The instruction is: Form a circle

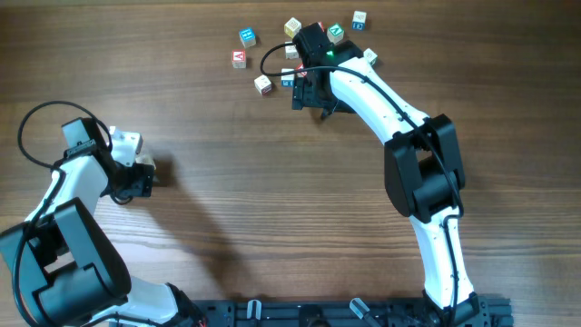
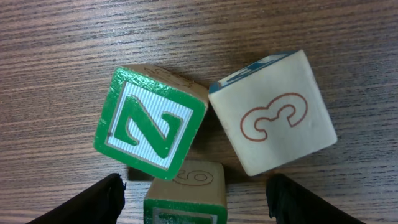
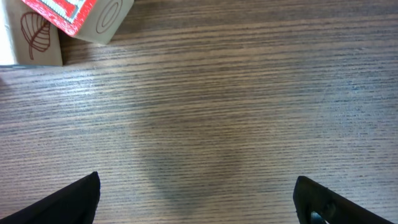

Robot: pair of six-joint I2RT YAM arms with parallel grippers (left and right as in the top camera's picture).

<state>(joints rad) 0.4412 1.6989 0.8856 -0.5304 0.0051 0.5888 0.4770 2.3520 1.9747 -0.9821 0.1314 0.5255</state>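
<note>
The left wrist view shows three pale wooden letter cubes close together. One has a green-framed face with a green letter, one shows a brown 3. The third cube, with a green side, lies between my left gripper's fingers with a gap on either side, so the jaws are open. No ring of cubes shows. In the overhead view the left gripper is at the left. My right gripper is open over bare wood, and overhead it hangs by the far scatter of cubes.
Several loose letter cubes lie at the table's far side, among them a blue one, a red one and a green one. A red-faced cube and a leaf cube sit just beyond the right gripper.
</note>
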